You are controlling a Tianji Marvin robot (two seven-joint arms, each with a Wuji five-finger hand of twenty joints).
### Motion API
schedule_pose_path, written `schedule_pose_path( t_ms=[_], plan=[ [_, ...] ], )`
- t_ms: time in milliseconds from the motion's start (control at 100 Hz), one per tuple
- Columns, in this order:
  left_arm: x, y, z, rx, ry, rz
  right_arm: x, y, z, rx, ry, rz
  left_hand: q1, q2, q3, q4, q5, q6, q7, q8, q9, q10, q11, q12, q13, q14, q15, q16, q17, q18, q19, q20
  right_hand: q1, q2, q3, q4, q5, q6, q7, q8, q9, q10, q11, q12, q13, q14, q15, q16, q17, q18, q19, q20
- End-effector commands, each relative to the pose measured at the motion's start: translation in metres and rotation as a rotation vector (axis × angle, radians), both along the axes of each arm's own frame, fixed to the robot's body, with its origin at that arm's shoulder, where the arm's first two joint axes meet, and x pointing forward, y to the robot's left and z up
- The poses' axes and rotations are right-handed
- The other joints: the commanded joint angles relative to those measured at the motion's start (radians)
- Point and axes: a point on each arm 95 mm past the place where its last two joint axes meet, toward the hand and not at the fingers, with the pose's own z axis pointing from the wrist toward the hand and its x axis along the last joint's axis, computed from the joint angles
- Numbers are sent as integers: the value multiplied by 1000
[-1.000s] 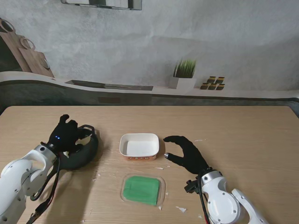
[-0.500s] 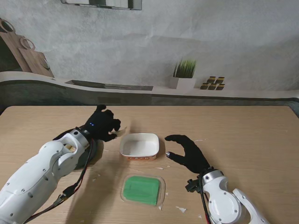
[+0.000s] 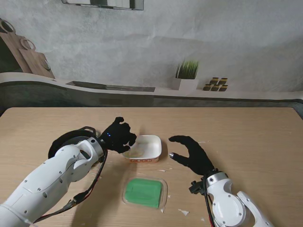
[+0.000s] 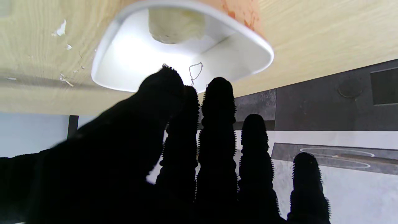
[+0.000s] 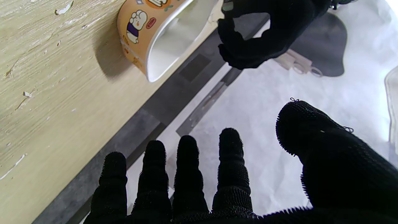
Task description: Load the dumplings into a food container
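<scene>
A: Step in hand looks like the drop. Left robot hand sits over the left rim of the food container, fingers curled down in the stand view. Left wrist view shows one pale dumpling lying inside, against a wall of the container.

B: Holding anything?

A: Doesn't look like it. In the wrist view its fingers run out straight side by side, thumb folded across, with nothing visible between them. I'd call it loosely spread and empty; the palm is dark, though, so I'm not certain.

B: Right side?

A: Right robot hand is spread, empty, hovering just beside the container's right side, not touching as far as I can tell.

B: Next move?

A: My guess: left goes back to the black bowl at far left for another piece. The arm hides the bowl's contents, so I can't tell how many remain. The pinch would need to be soft.

B: Materials?

A: Container: rounded rectangle, smooth glossy white inside, orange printed outside with cartoon figures, thin rim; looks light, so it could slide if bumped. Dumpling: matte, doughy, lumpy. Tabletop: light wood grain, white flecks scattered. Green flat lid lies nearer to me than the container, apart from it. Gloves are black knit, nubbed.
</scene>
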Motion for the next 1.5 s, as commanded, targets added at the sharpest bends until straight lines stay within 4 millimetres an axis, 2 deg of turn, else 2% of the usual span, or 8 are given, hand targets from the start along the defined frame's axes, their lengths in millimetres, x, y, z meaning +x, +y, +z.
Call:
schedule_pose_path(
  t_ms=[0, 100, 160, 290, 550, 770, 1160, 1490],
  plan=[
    [-3, 0, -5, 18, 25, 3, -3, 4, -2, 8, 14, 10, 26, -3, 26, 16, 26, -25, 26, -33, 16, -27, -9, 4, 5, 8, -23, -3, -21, 15, -8, -29, -26, 10, 13, 26, 6, -26, 7, -10, 3, 2, 19, 4, 5, -8, 11, 3, 0, -17, -11, 5],
    [-5, 7, -2, 29, 10, 8, -3, 5, -2, 8, 14, 9, -61, 42, 0, 25, -81, 23, -122, -52, -233, -4, 70, -219, -50, 33, -80, -33, -17, 18, -65, -57, -26, 11, 12, 26, 6, -26, 7, -10, 3, 1, 19, 4, 5, -9, 11, 2, 0, -17, -11, 5],
    [-9, 14, 4, 36, 3, 32, -2, 5, -3, 8, 14, 9, -230, 139, -4, 91, -217, 65, -319, -28, -434, 54, 24, -375, -146, 57, -160, -66, -17, 20, -181, -71, -26, 10, 12, 26, 7, -26, 7, -10, 3, 2, 19, 4, 7, -8, 11, 3, 1, -17, -11, 5],
    [-21, 39, 26, 89, -33, 130, -3, 4, -3, 7, 16, 4, -293, 212, -194, 106, -358, 149, -498, -83, -578, 84, -20, -445, -229, 67, -264, -99, -28, 20, -339, -12, -26, 10, 12, 26, 8, -25, 8, -10, 5, 6, 20, 5, 5, -8, 11, 3, 0, -17, -11, 5],
    [-44, 99, 52, 201, -77, 370, -3, 6, -3, 6, 18, 8, -296, 239, -348, 109, -335, 254, -541, -70, -544, 131, -31, -455, -205, 111, -282, -77, -34, 28, -360, 155, -27, 11, 11, 26, 6, -24, 8, -9, 3, 8, 21, 5, 5, -8, 11, 3, -1, -18, -11, 6],
    [-49, 130, 40, 342, -7, 561, -4, 7, -3, 4, 18, 11, -285, 251, -379, 112, -265, 292, -556, -74, -491, 144, -32, -456, -176, 127, -273, -66, -32, 27, -340, 183, -26, 10, 11, 26, 7, -26, 8, -9, 4, 8, 22, 5, 5, -8, 12, 3, -1, -17, -11, 6],
    [-37, 140, 6, 389, 39, 756, -4, 7, -3, 2, 14, 6, -267, 230, -353, 120, -197, 290, -465, -14, -399, 150, 38, -399, -124, 154, -213, -25, -30, 11, -186, 319, -26, 11, 12, 26, 10, -23, 9, -9, 5, 10, 23, 6, 8, -4, 18, 6, 11, -11, -2, 12],
    [-25, 140, -12, 349, 97, 831, -3, 8, -4, 1, 14, 0, -260, 203, -271, 123, -155, 289, -421, 1, -334, 153, 57, -378, -99, 156, -190, -20, -29, 13, -161, 302, -25, 11, 14, 26, 12, -21, 9, -8, 6, 11, 25, 7, 7, 2, 25, 9, 8, -10, 1, 16]
  ],
)
